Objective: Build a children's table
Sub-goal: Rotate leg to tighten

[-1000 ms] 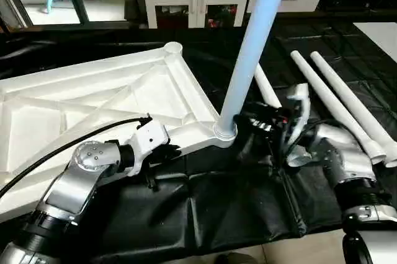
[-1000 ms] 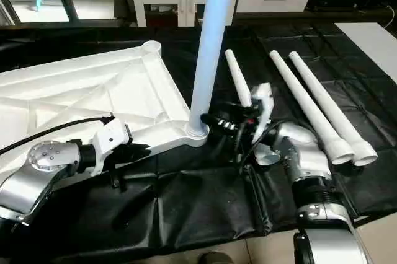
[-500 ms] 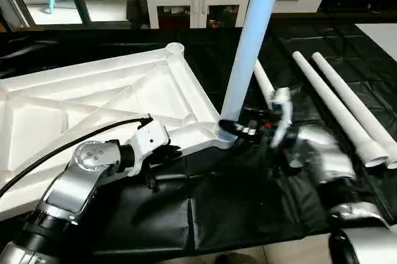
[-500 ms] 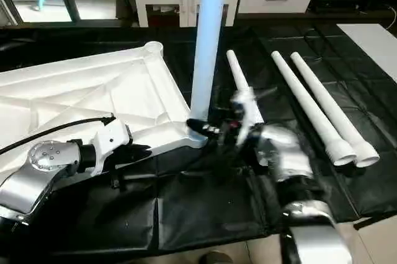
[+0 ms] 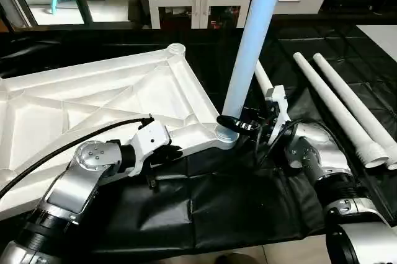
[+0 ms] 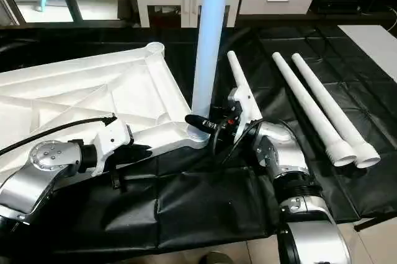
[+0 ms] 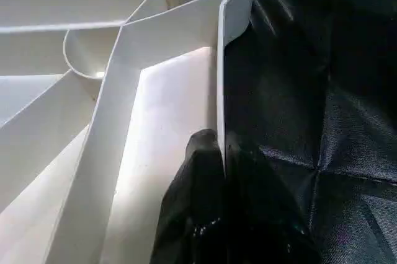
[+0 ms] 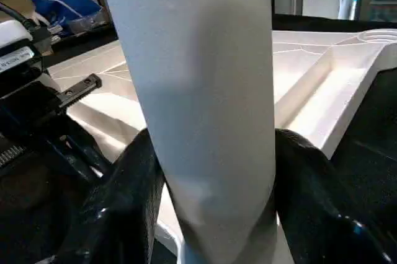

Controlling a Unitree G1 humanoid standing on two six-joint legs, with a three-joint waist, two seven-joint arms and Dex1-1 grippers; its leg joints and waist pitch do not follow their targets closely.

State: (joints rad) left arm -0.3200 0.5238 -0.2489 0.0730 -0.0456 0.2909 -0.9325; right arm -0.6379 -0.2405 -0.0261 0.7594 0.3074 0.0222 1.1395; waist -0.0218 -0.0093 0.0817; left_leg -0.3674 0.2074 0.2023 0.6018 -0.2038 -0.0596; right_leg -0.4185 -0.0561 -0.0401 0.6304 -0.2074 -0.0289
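Work surface covered by a black sheet (image 5: 236,208), creased and wrinkled, with a grid of fold lines. Near edge of sheet ends over a pale floor (image 5: 291,253). Lying on the sheet: white square table top (image 5: 93,100), underside up, ribs showing, toward the left. Three loose white legs on the right: one (image 6: 238,81) just behind the standing leg, two (image 6: 307,106) (image 6: 332,106) side by side, farther right, wide ends toward the near edge.
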